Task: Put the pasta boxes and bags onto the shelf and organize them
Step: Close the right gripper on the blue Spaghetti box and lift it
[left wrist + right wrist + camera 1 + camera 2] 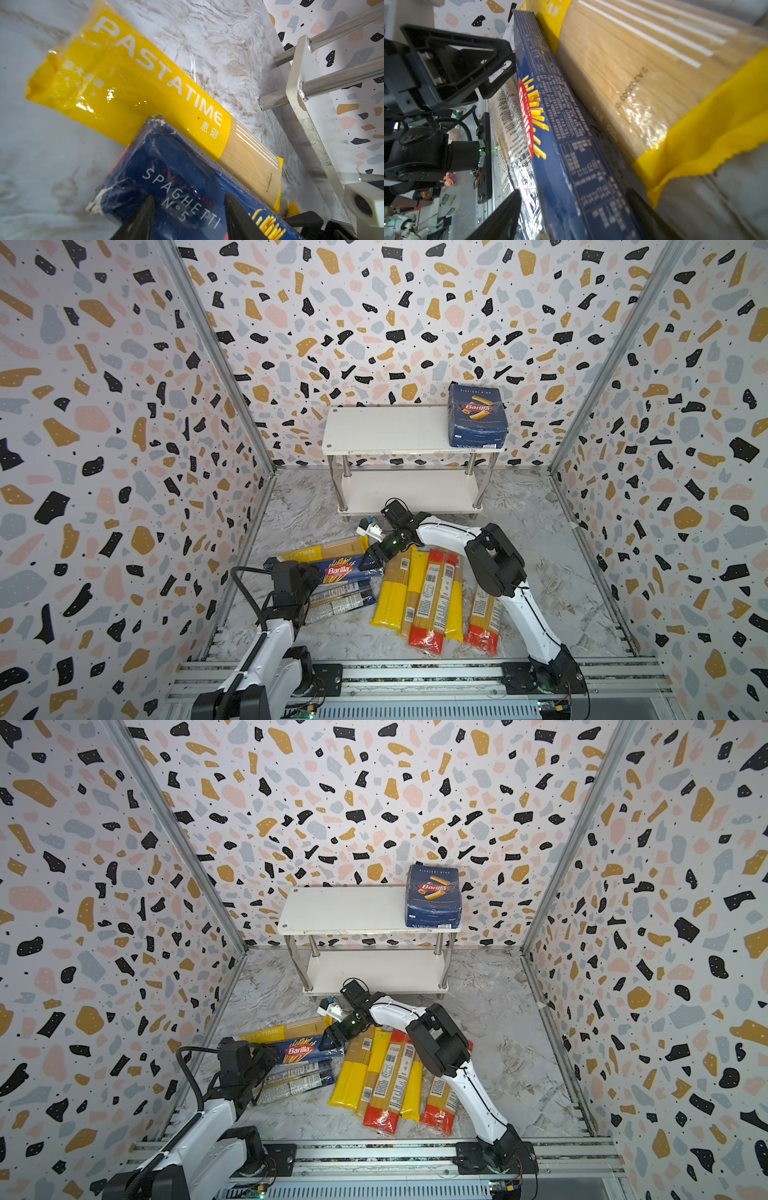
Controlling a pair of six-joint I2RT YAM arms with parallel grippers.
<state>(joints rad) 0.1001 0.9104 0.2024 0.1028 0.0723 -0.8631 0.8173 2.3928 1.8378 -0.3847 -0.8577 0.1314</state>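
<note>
Right gripper (369,561) sits at the right end of the narrow Barilla box (340,570). Its wrist view shows you jaws apart with the box edge between them, but I can't tell whether they're pinching. Left gripper (191,216) is hidden under its own wrist in both top views. Only its wrist view shows the jaws parted over the box's printed face; grip also unclear. That box lies on the counter (540,551) in front of the shelf (374,427): dark blue, red logo, "SPAGHETTI N°5" legible in the left wrist view only. Behind it, touching, is the yellow PASTATIME bag (324,549); in front is a clear bag with dark-blue ends (336,603). Wide Barilla box (478,416) sits on the shelf's top board, right end. Yellow bags (392,593) and red-ended bags (432,601) lie fanned to the right.
</note>
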